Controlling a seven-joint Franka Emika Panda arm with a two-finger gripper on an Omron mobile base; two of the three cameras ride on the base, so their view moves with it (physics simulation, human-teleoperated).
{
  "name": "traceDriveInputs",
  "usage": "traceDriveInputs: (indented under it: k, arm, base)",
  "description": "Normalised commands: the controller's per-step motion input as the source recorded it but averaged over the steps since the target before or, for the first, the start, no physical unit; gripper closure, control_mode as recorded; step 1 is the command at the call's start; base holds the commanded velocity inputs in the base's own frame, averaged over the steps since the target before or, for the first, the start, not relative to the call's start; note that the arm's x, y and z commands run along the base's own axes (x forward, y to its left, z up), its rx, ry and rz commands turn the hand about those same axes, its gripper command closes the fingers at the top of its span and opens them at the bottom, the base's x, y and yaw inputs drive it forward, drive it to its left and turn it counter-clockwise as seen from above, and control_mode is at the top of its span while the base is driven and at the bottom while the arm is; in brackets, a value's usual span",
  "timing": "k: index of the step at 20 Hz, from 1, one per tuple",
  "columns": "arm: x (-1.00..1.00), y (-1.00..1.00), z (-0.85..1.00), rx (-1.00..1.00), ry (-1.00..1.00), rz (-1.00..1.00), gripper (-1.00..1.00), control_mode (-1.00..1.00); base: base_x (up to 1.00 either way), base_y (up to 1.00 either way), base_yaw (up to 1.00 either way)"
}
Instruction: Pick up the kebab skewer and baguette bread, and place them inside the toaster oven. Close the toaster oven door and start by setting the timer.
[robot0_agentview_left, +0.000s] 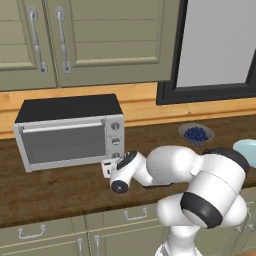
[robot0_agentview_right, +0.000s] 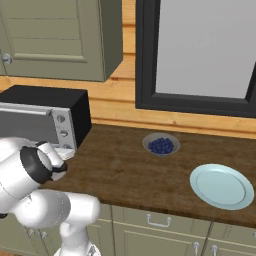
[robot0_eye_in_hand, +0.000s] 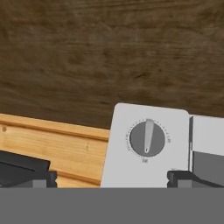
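Note:
The toaster oven (robot0_agentview_left: 67, 132) (robot0_agentview_right: 45, 115) stands at the left of the wooden counter. The toaster oven door (robot0_agentview_left: 62, 142) is closed, its bar handle (robot0_agentview_left: 62, 126) along the top. My gripper (robot0_agentview_left: 107, 165) (robot0_agentview_right: 62, 159) is open at the oven's lower right front corner, by the lowest of three knobs (robot0_agentview_left: 116, 155). The hand view is rolled over and shows one round knob (robot0_eye_in_hand: 148, 138) on the silver panel, ahead of my gripper (robot0_eye_in_hand: 109, 179) and slightly right of centre. Its fingertips (robot0_eye_in_hand: 26, 175) stand wide apart with nothing held. The kebab skewer and baguette bread are out of view.
A bowl of blueberries (robot0_agentview_left: 196, 134) (robot0_agentview_right: 161, 145) sits mid-counter near the back wall. A light blue plate (robot0_agentview_right: 221, 186) (robot0_agentview_left: 247, 150) lies at the right near the front edge. Wall cabinets (robot0_agentview_left: 75, 40) hang above the oven, and a dark-framed window (robot0_agentview_right: 200, 55) is at the right.

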Motion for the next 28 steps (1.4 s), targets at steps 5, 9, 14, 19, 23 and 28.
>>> traceDriveInputs:
  k: [5, 9, 14, 19, 23, 28]
  arm:
    - [0.10, 0.04, -0.11, 0.00, 0.00, 0.00, -1.00, -1.00]
    - [0.09, 0.04, -0.04, 0.00, -0.01, 0.00, -1.00, -1.00]
    - [0.04, 0.09, -0.04, 0.00, -0.02, 0.00, -1.00, -1.00]
    - [0.12, 0.03, -0.02, 0.00, -0.02, 0.00, -1.00, -1.00]
    - [0.18, 0.00, -0.01, 0.00, 0.00, 0.00, -1.00, -1.00]
    - [0.15, 0.04, -0.13, 0.00, 0.00, 0.00, -1.00, -1.00]
  base:
    - [0.00, 0.00, 0.00]
    - [0.00, 0.00, 0.00]
    - [0.00, 0.00, 0.00]
    - [0.00, 0.00, 0.00]
    - [0.00, 0.00, 0.00]
    - [0.00, 0.00, 0.00]
